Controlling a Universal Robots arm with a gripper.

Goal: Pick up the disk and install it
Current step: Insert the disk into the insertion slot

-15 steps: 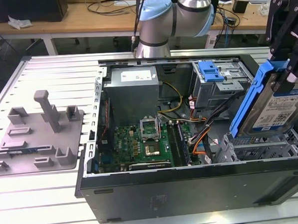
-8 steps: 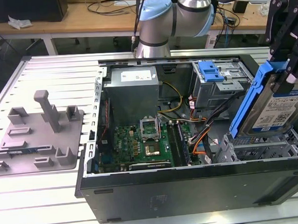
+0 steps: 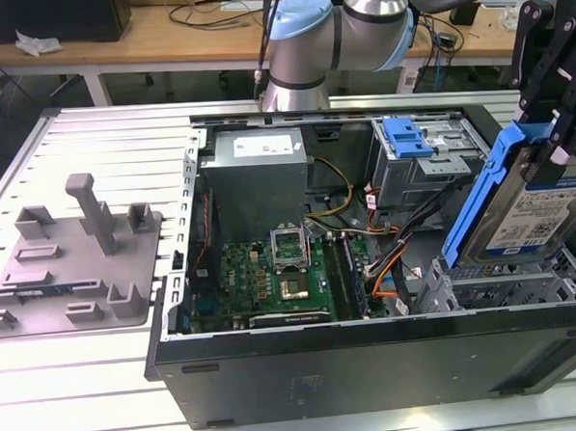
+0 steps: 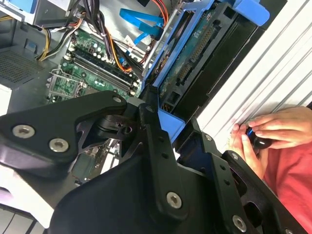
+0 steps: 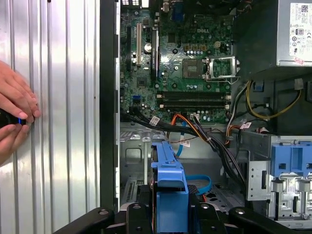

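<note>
One disk (image 3: 537, 217) clamped in one gripper (image 3: 553, 155) — tilted over one open case (image 3: 373, 365).

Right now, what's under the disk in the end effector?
The disk, tilted in the end effector, hangs over the silver drive cage in the case. The cage's floor right beneath it is covered by the disk itself.
</note>
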